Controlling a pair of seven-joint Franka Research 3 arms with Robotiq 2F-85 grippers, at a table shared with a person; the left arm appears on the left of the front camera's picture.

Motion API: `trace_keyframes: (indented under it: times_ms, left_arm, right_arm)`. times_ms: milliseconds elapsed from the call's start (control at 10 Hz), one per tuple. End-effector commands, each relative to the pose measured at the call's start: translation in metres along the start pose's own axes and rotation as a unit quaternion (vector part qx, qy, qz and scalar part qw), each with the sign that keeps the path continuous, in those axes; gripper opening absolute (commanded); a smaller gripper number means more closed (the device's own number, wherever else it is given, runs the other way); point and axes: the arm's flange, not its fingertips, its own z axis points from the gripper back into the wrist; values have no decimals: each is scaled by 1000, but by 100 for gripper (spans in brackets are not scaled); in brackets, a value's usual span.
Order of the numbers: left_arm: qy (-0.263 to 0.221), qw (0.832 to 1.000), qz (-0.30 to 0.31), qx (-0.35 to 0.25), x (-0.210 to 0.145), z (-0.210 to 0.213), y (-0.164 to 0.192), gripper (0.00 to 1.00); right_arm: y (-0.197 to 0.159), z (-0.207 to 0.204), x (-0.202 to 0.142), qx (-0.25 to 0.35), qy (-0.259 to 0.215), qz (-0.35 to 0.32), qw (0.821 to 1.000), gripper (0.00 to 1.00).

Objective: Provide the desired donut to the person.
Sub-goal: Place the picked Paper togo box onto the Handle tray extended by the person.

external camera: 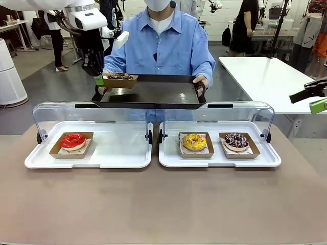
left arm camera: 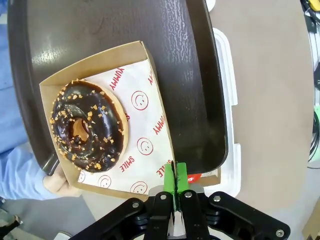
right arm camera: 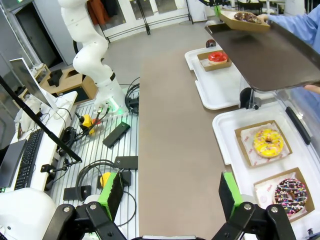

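Left gripper (external camera: 98, 79) clamps the cardboard tray (external camera: 125, 82) by its left edge — the chocolate donut (external camera: 120, 76) lies just right, over the person's black tray (external camera: 158, 93); right gripper (right arm camera: 170, 192) gapes, well apart.

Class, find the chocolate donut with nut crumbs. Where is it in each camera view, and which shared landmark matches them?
Front view: chocolate donut upper left, in its cardboard tray above the black serving tray's left corner.
Left wrist view: donut left of centre, up-left of the left claw.
Right wrist view: donut at the top edge, right of centre.
Shared landmark: the black serving tray the person holds.
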Motion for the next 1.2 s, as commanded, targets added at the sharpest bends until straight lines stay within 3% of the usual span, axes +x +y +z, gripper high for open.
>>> trace_keyframes:
  times_ms: [0,600,700,800,900,1100]
  left_arm:
    - [-14,1000,-8,8,-5,-7,-4,1]
    - [-1,1000,10,14,-7,-33,8,1]
    - [0,1000,12,12,-7,-34,6,45]
    - [-2,1000,14,13,-7,-33,4,61]
    - [0,1000,12,10,-7,-32,7,100]
    - [-1,1000,15,9,-8,-33,5,100]
  right_arm:
    - [0,1,-1,3,-5,7,1000,100]
    - [0,1,-1,3,-5,7,1000,100]
    - [0,1,-1,3,-5,7,1000,100]
    - [0,1,-1,3,-5,7,1000,100]
    - [0,1,-1,3,-5,7,1000,100]
    - [0,1,-1,3,-5,7,1000,100]
